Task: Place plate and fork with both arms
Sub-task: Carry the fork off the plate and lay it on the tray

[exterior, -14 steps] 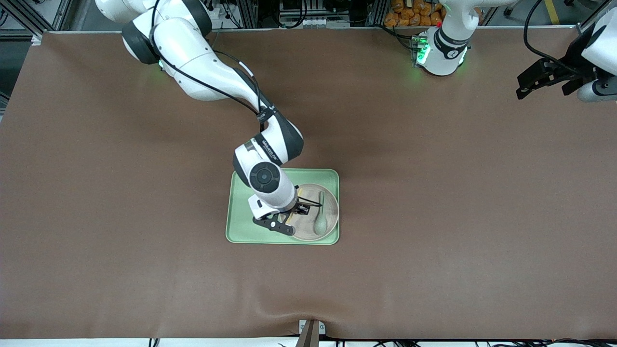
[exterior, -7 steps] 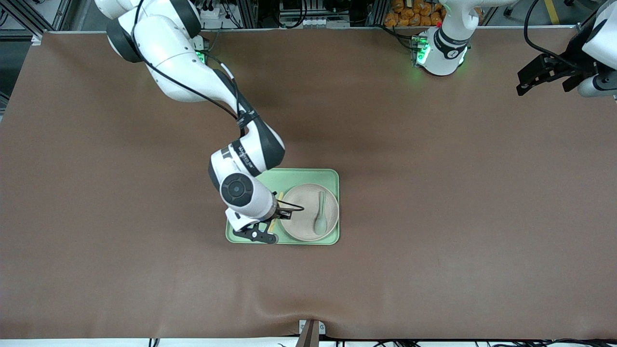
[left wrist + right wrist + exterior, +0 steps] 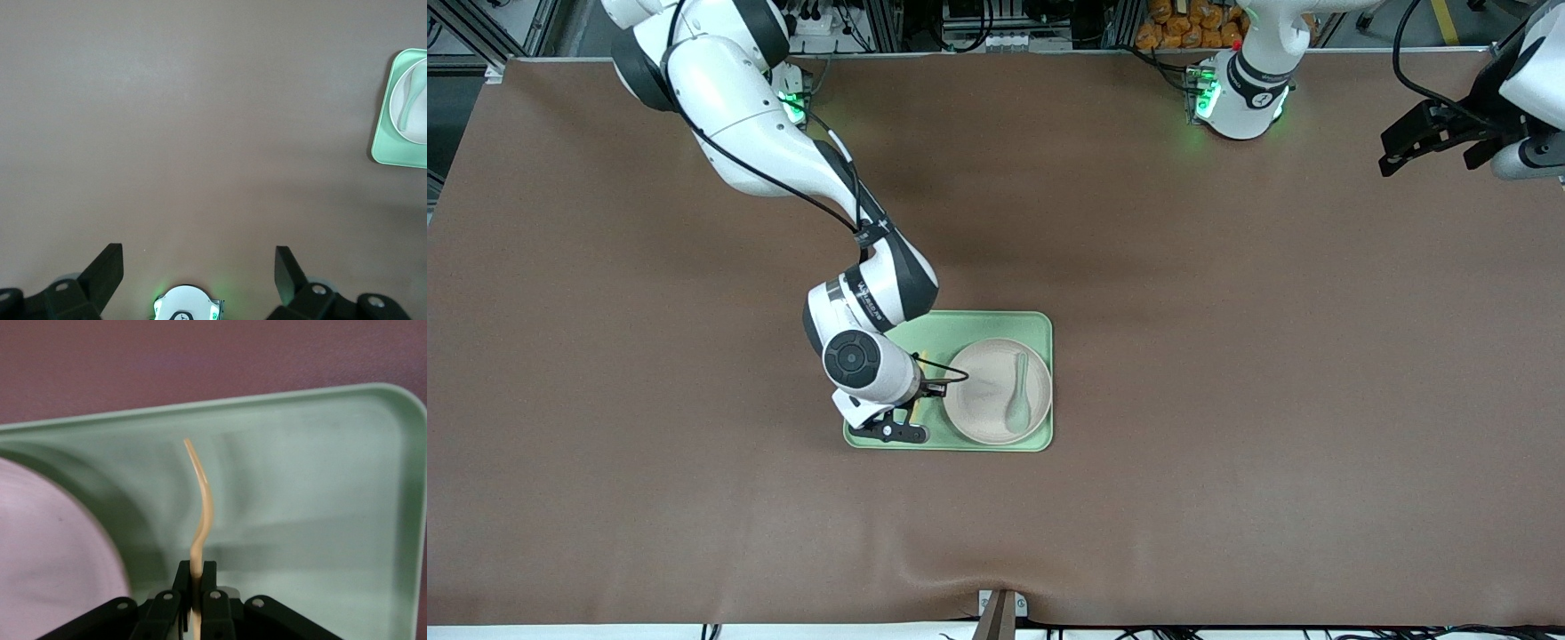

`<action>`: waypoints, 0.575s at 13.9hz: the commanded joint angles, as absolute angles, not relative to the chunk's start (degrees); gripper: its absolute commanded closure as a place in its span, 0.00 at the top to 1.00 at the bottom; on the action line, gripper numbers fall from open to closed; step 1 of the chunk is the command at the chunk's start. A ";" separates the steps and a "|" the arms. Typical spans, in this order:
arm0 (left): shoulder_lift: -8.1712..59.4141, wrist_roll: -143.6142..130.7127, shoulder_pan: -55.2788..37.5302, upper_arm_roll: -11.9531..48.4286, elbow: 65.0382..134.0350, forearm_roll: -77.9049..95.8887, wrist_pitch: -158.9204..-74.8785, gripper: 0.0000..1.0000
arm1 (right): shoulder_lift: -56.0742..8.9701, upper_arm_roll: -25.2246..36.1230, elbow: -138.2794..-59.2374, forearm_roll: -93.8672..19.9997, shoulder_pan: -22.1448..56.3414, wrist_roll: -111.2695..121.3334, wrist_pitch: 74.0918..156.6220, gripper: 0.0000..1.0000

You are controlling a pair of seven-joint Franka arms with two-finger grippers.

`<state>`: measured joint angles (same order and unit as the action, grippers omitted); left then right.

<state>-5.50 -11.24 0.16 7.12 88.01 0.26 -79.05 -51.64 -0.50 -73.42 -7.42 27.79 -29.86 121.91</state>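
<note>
- The right gripper [image 3: 914,402] hangs over the green tray [image 3: 996,324], jaws clamped on the yellow fork [image 3: 201,520], just beside the plate [image 3: 983,396].
- The grey-green spoon [image 3: 1017,396] lies in the plate.
- The left gripper [image 3: 1427,142] waits, jaws wide apart, holding nothing, above the left arm's end of the table [image 3: 1227,356].

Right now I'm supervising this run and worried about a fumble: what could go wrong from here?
The right claw pinches the fork near its middle over the tray, so it could pivot or slip out. Released too close, it may land on the plate rim, beside the spoon. The left claw waits open, away.
</note>
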 commanded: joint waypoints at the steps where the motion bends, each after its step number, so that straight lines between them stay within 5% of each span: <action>1: -6.24 -10.81 0.44 7.29 88.42 0.70 -78.40 1.00 | -45.97 -1.32 -82.43 -7.47 26.19 -27.16 125.23 0.04; 5: -6.24 -10.99 0.35 7.29 88.33 0.62 -78.40 1.00 | -46.32 -1.32 -84.90 -7.47 26.46 -27.25 130.25 0.06; 7: -6.24 -11.07 0.35 7.29 88.24 0.62 -78.40 1.00 | -46.32 -1.32 -84.64 -7.65 26.46 -28.03 129.64 0.70; 8: -6.33 -11.07 0.44 7.29 88.24 0.62 -78.40 1.00 | -46.14 -1.41 -84.38 -7.73 26.46 -27.95 129.55 0.80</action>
